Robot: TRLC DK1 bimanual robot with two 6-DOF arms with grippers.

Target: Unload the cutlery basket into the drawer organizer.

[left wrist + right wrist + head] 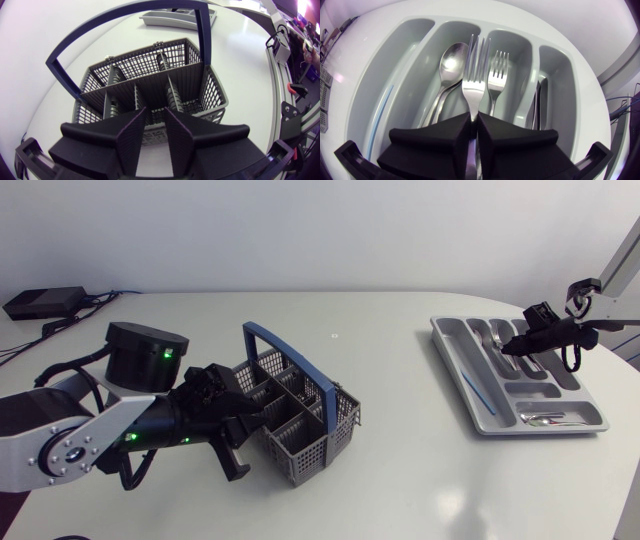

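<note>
Fork pinched in my right gripper over the organizer, close to the table edge at 3 o'clock; basket well apart at its 9 o'clock; my left gripper gapes just short of the basket's wall; only the right wrist view shows the pinch.

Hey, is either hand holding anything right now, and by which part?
The right hand grips a silver metal fork by its handle, tines ahead over the grey plastic organizer tray. The left hand holds nothing.

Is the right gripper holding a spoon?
No, the right gripper is shut on a fork; the spoon lies in the organizer beside it.
</note>
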